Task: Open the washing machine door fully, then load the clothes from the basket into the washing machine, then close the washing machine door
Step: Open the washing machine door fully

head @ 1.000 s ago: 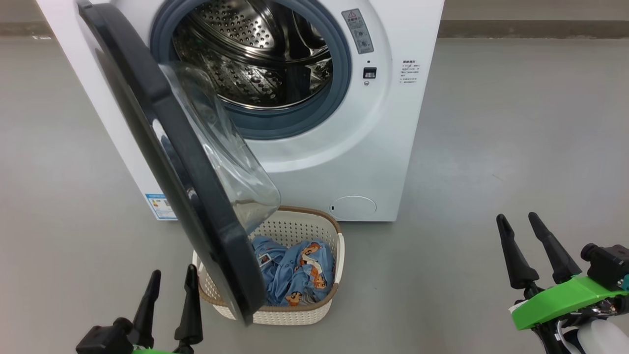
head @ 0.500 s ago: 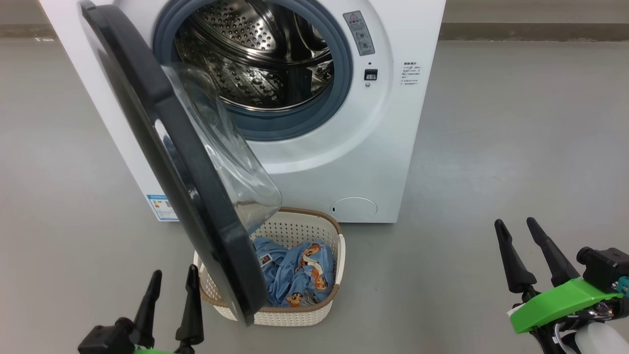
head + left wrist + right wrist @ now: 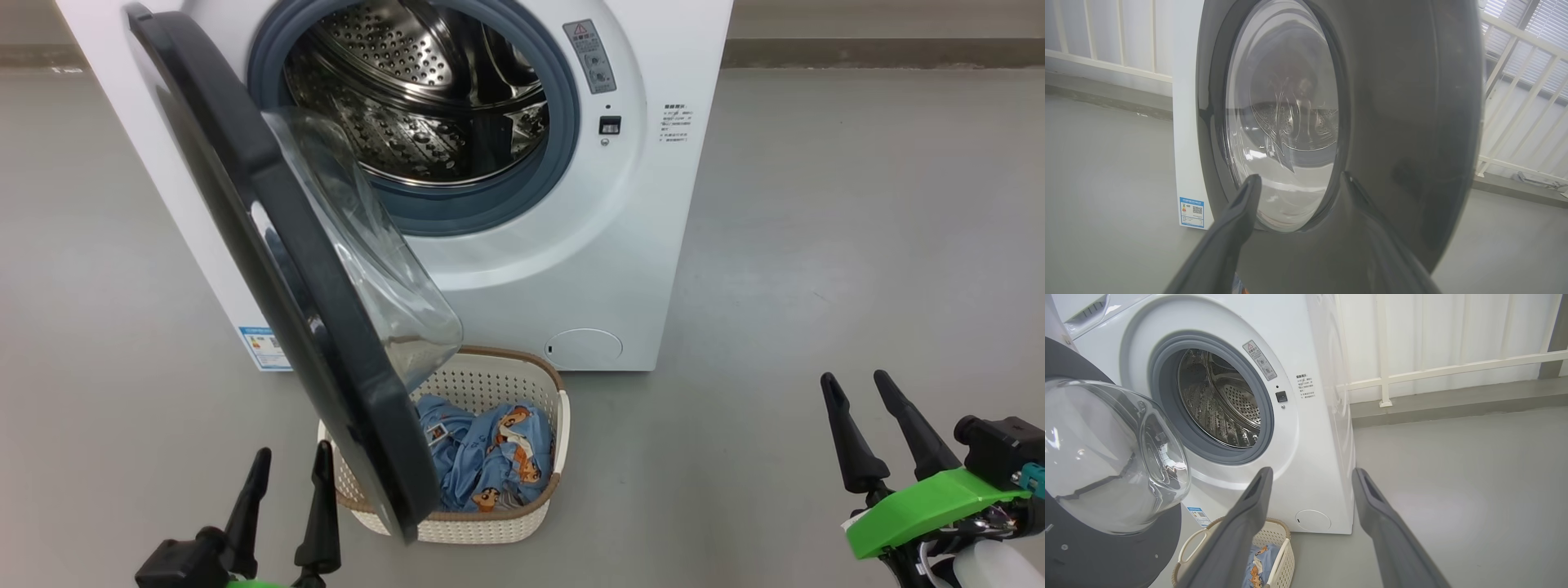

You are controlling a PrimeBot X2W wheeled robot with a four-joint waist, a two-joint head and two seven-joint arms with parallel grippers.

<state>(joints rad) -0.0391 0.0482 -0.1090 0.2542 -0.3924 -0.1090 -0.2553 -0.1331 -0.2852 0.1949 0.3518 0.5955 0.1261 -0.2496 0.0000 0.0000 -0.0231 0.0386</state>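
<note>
**A:** What are you loading?

**B:** Light blue cartoon-print clothes [image 3: 490, 461] in a small cream perforated basket [image 3: 490, 385], just right of my left gripper's [image 3: 293, 452] spread, empty fingers, beneath the glossy black round door [image 3: 237, 155]. My right gripper [image 3: 853, 380] is spread too, empty.

**A:** Handling?

**B:** Probably soft, light, floppy; I'd pinch a raised fold.

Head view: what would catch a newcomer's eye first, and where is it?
The big black-rimmed door stands open at the left, its glass bowl bulging toward the centre. Behind it, at top centre, the steel drum of the white machine looks empty. Below, blue printed clothes lie in the cream basket, which the door's lower edge partly hides.
</note>
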